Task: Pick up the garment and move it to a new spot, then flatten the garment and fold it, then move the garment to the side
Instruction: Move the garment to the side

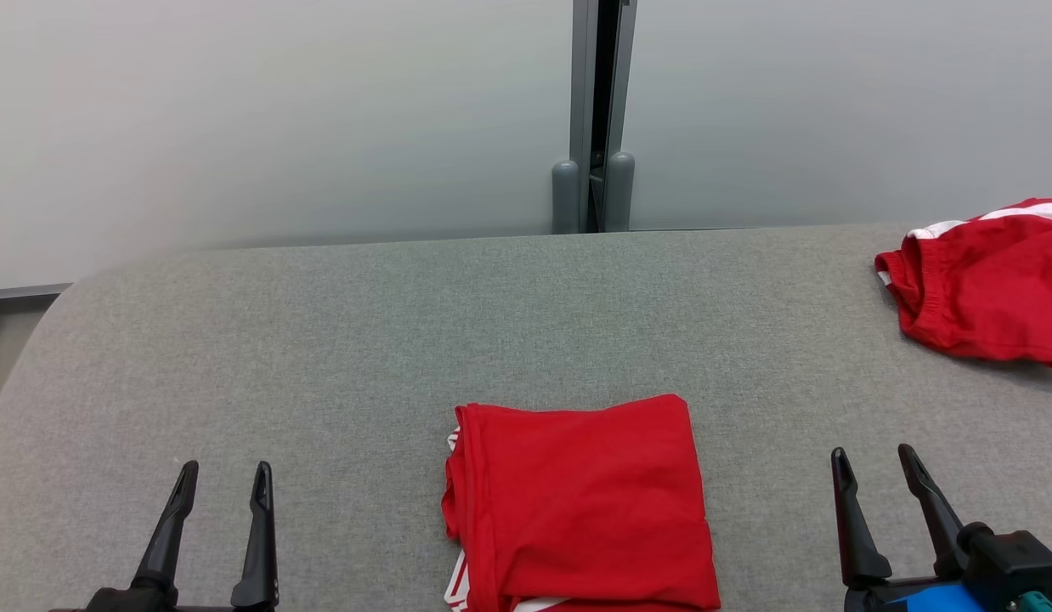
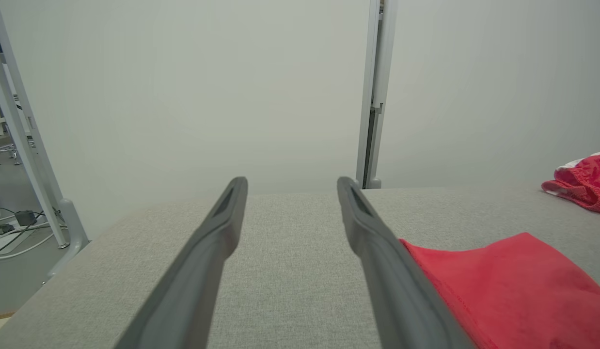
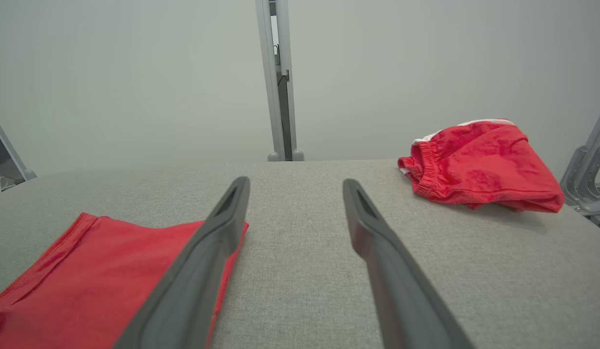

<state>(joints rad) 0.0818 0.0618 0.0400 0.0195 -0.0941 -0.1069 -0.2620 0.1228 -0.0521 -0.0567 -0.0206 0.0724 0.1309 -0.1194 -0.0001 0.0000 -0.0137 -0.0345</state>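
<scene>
Readable text: none in any view.
Garment: the garment (image 1: 581, 501) is plain red with white edge stripes, no print or tag to read.
Shorts: the shorts (image 1: 985, 289) are red and white, no letters.
Table: the table (image 1: 322, 340) has a grey cover, no marks.

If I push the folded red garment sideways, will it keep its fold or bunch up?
Likely floppy: the folded red garment is thin cloth with loose layered edges at its left side, so a one-sided push would probably bunch it. The woven grey surface looks grippy, so it may drag, not glide. Lifting one edge would likely undo the fold.
</scene>
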